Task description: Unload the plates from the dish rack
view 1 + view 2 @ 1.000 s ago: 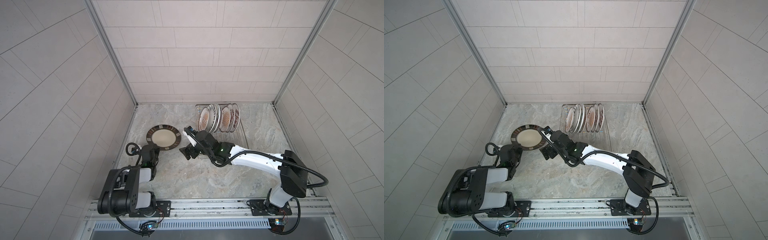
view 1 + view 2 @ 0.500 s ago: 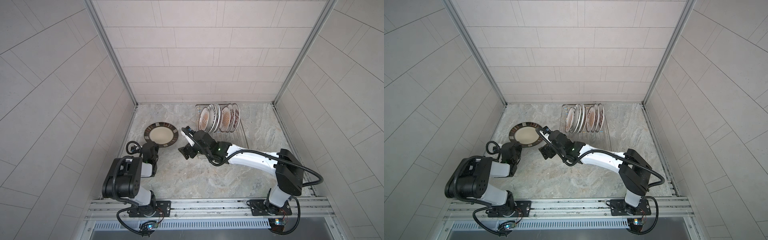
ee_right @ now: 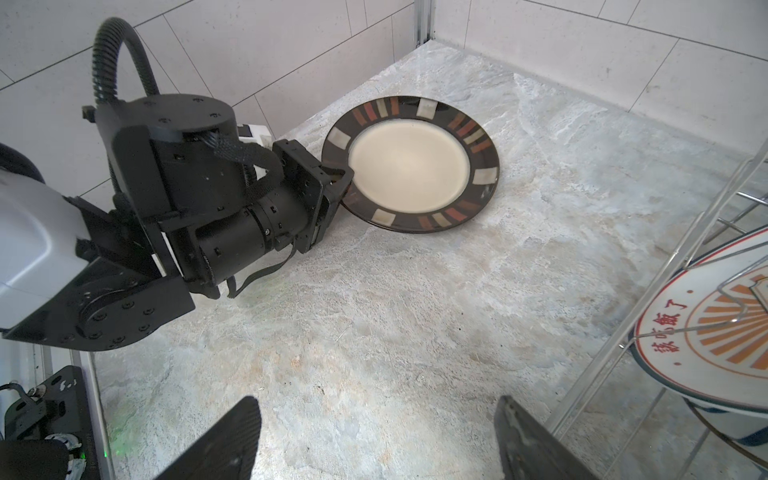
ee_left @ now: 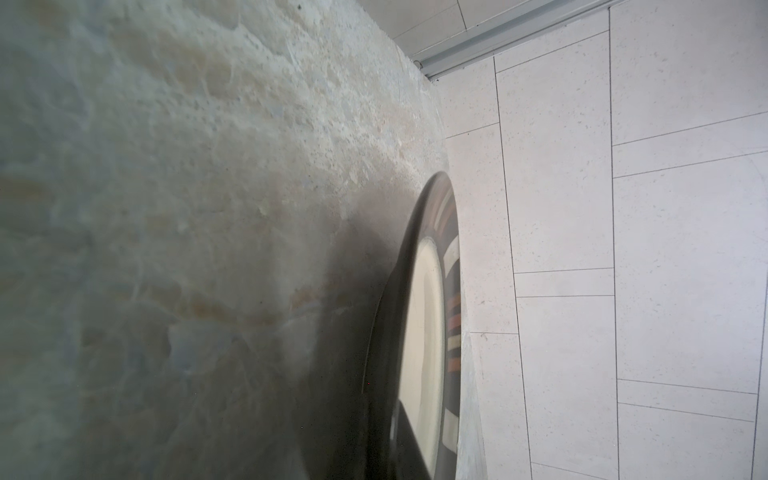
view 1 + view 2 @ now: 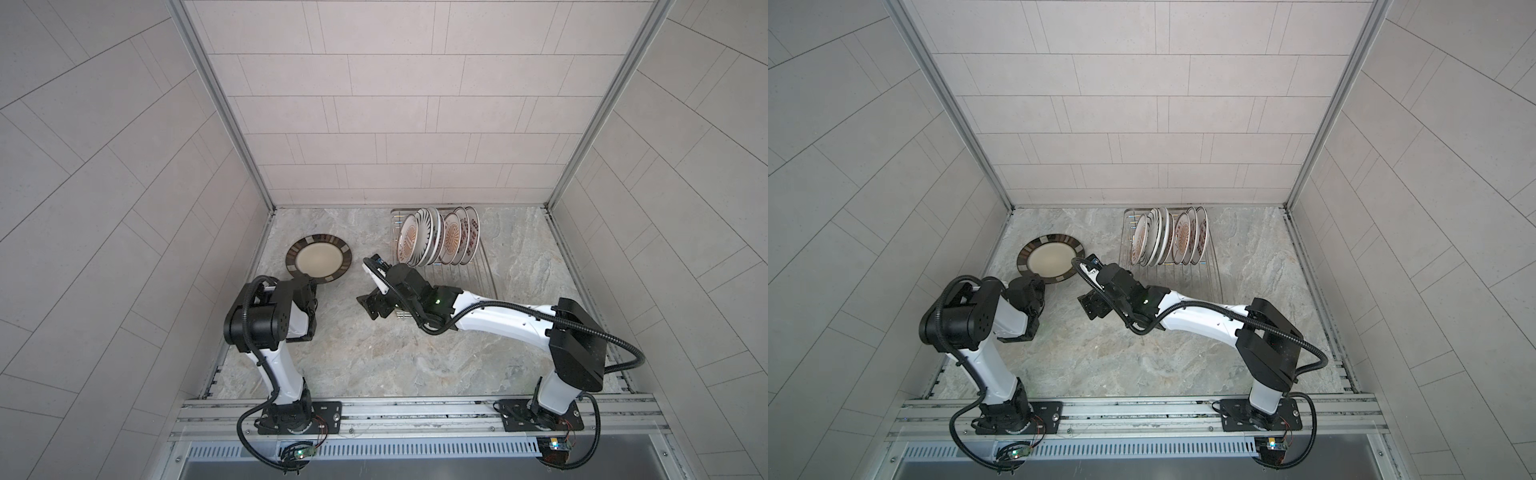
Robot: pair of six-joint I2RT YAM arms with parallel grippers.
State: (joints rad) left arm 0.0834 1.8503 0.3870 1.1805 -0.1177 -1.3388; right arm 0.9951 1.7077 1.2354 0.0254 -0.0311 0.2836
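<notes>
A brown-rimmed beige plate [image 5: 319, 264] [image 5: 1051, 261] [image 3: 409, 168] lies low on the marble counter at the back left. My left gripper [image 3: 345, 178] is shut on its near rim; in the left wrist view the plate [image 4: 419, 332] fills the space at the jaws. Several more plates [image 5: 436, 237] [image 5: 1167, 239] stand upright in the wire dish rack [image 5: 482, 274] [image 5: 1208, 274] at the back. My right gripper [image 5: 368, 305] [image 3: 376, 407] hangs open and empty over bare counter, just left of the rack's front. An orange-sunburst plate [image 3: 727, 332] stands close beside it.
Tiled walls close in the counter on the left, back and right. The rack's front prongs [image 3: 648, 299] stand right beside my right gripper's finger. Bare marble [image 5: 395, 361] stretches between the two arms toward the front rail.
The left arm has risen at the elbow and reached back, carrying the brown-rimmed plate slightly toward the back-left corner. The right gripper has drifted a little left, still open.
</notes>
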